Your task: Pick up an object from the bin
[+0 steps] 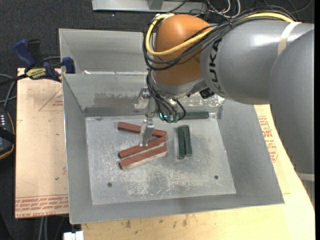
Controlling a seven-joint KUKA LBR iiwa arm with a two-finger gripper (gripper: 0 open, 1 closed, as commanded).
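The scuffed grey floor of the metal bin [75,149] carries a few loose bars near its middle, with sloped walls rising on every side; the arm [260,64] comes in from the right, its orange cover [175,39] hanging above the back half of the bin.

The fingers [148,135] point straight down and look drawn together, with no gap showing between them and nothing gripped; their tips rest at the upper red-brown bar [136,150], near its middle; whether they press on it or stop just above it cannot be told. Just below that bar and touching it along its length lies a lower red-brown bar [145,159], both slanting up to the right. Just behind the fingers a thin red-brown bar [130,128] runs from left to right, passing under them. To the right of the fingers, apart from the red-brown bars, stand two dark green blocks side by side, lying lengthwise front to back; further back on that side a dark green strip [197,115] lies along the foot of the back wall.

Left of the red-brown bars and in front of them the bin floor is bare out to the walls; the free room is tightest to the right, between the bars and the green blocks.
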